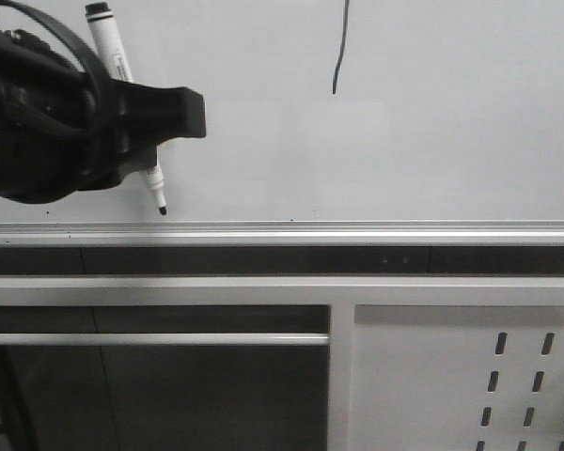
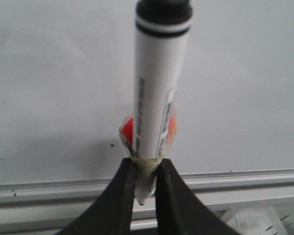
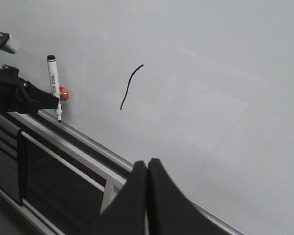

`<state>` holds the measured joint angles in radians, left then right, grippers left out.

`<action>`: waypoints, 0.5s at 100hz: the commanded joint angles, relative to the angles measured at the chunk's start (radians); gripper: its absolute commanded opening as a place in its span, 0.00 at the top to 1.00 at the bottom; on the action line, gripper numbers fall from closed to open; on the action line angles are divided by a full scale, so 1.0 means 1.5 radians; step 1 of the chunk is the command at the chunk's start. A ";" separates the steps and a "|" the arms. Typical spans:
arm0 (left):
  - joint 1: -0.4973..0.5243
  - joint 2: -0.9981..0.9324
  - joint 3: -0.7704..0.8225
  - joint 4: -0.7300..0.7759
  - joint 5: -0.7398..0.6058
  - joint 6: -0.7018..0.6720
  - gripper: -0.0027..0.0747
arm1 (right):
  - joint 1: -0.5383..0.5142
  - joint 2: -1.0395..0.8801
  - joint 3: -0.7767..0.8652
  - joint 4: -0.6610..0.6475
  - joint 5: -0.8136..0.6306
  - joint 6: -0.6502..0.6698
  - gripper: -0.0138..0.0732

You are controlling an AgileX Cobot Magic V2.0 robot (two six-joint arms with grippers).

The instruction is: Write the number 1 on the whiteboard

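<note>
The whiteboard (image 1: 432, 141) fills the upper front view, with its silver bottom rail (image 1: 357, 230) below. The number 1 (image 1: 339, 52), a thin dark, slightly curved stroke, runs off the top edge; it shows whole in the right wrist view (image 3: 130, 88). My left gripper (image 1: 160, 117) is shut on a white marker (image 1: 113, 52), black cap end up and tip (image 1: 162, 210) down, just above the rail and left of the stroke. In the left wrist view the fingers (image 2: 125, 196) clamp the marker (image 2: 157, 88) near its nib. My right gripper (image 3: 147, 164) is shut and empty, away from the board.
Below the rail are a dark slot, a horizontal silver bar (image 1: 160, 339) and a grey perforated metal panel (image 1: 451, 376) at the lower right. Small dark specks (image 2: 111, 145) dot the board near the rail.
</note>
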<state>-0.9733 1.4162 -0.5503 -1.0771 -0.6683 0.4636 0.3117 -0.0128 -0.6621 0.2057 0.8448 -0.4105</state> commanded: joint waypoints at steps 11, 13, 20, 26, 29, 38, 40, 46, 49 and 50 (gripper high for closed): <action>0.043 -0.021 -0.027 0.026 0.019 0.002 0.99 | -0.003 -0.008 -0.012 0.000 -0.053 -0.001 0.92; 0.045 -0.021 -0.029 0.031 0.019 0.002 0.99 | -0.003 -0.008 -0.012 0.000 -0.053 -0.001 0.92; 0.045 -0.021 -0.036 0.053 0.019 0.002 0.99 | -0.003 -0.008 -0.012 0.000 -0.053 -0.001 0.92; 0.045 -0.021 -0.043 0.060 0.029 0.002 0.99 | -0.003 -0.008 -0.012 0.000 -0.053 -0.001 0.92; 0.045 -0.021 -0.045 0.060 0.031 0.002 0.99 | -0.003 -0.008 -0.012 0.000 -0.053 -0.001 0.92; 0.045 -0.021 -0.048 0.060 0.031 0.003 0.99 | -0.003 -0.008 -0.012 0.000 -0.053 -0.001 0.92; 0.045 -0.021 -0.048 0.060 0.031 0.003 0.99 | -0.003 -0.008 -0.012 0.000 -0.053 -0.001 0.92; 0.045 -0.021 -0.048 0.060 0.032 0.003 0.99 | -0.003 -0.008 -0.012 0.000 -0.053 -0.001 0.92; 0.045 -0.021 -0.048 0.060 0.032 0.003 0.99 | -0.003 -0.008 -0.012 0.000 -0.053 -0.001 0.92; 0.045 -0.021 -0.048 0.060 0.032 0.003 0.99 | -0.003 -0.008 -0.012 0.000 -0.053 -0.001 0.92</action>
<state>-0.9051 1.4162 -0.5909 -1.0165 -0.5732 0.4657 0.3117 -0.0128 -0.6621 0.2057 0.8448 -0.4105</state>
